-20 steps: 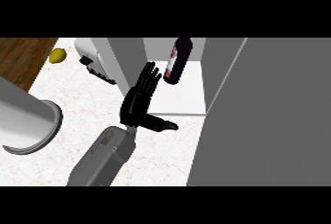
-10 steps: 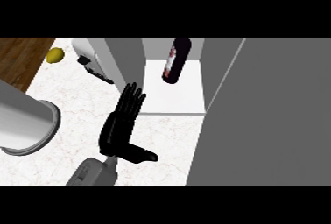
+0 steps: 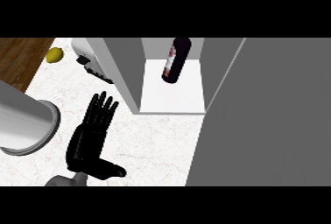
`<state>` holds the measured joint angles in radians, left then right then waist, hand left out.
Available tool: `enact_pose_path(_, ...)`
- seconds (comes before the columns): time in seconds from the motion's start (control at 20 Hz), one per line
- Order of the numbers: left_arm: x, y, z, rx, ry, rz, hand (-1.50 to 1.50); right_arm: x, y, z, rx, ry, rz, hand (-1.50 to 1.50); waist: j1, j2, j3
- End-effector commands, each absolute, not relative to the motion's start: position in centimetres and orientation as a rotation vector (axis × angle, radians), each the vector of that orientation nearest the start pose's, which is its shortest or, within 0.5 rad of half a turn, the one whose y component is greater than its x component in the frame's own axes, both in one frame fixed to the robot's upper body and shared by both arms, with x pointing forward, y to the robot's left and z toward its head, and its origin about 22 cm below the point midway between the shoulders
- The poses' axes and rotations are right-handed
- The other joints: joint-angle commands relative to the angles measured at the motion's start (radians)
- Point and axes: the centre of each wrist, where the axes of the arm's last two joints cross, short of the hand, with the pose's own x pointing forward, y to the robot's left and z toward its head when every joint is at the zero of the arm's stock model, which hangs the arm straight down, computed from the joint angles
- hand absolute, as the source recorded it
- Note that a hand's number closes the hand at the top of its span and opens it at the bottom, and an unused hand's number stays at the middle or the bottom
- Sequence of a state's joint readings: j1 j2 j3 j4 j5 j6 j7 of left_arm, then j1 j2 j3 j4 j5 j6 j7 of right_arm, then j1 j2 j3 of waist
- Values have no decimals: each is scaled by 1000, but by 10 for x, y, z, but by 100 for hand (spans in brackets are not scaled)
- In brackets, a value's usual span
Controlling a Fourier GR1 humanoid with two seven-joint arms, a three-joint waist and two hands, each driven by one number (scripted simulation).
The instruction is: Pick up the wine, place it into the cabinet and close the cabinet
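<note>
One wine bottle (image 3: 176,60) is standing inside the open cabinet (image 3: 173,98). One robot hand (image 3: 90,133) is hovering over the table (image 3: 155,140), fingers straight, holding nothing. One lemon (image 3: 55,54) is lying nearby.

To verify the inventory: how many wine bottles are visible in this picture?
1. The wine bottle stands inside the open cabinet, on its white shelf. More could be hidden behind the cabinet's grey door.

Black hand (image 3: 90,140), slim fingers (image 3: 101,107); wrist seemingly grey.
</note>
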<state>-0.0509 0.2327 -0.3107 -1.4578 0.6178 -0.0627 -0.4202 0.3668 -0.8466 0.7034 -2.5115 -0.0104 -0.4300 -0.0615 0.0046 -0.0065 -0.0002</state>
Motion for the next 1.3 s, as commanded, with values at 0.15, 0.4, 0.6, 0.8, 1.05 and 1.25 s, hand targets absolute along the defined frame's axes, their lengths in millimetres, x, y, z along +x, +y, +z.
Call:
enact_pose_path(0.15, 235, 254, -10, -464, -1820, 144, -150, 49, -199, 186, 521, -1776, 647, 150, -5, 3, -1)
enact_pose_path(0.4, 234, 302, 9, -459, -1827, 126, -150, 49, -191, 182, 539, -1785, 656, 150, 0, 4, -2)
enact_pose_path(0.6, 222, 321, 4, -432, -1842, 147, -150, 55, -188, 184, 551, -1840, 627, 150, 8, 6, -3)
enact_pose_path(0.8, 226, 343, 17, -409, -1875, 149, -150, 51, -186, 189, 577, -1826, 652, 150, 4, 5, -4)
enact_pose_path(1.05, 230, 355, 30, -419, -1854, 114, -150, 56, -179, 185, 601, -1809, 660, 150, 13, 6, -5)
enact_pose_path(1.25, 226, 354, 18, -443, -1838, 98, -150, 67, -169, 170, 634, -1812, 660, 150, 30, 11, -6)
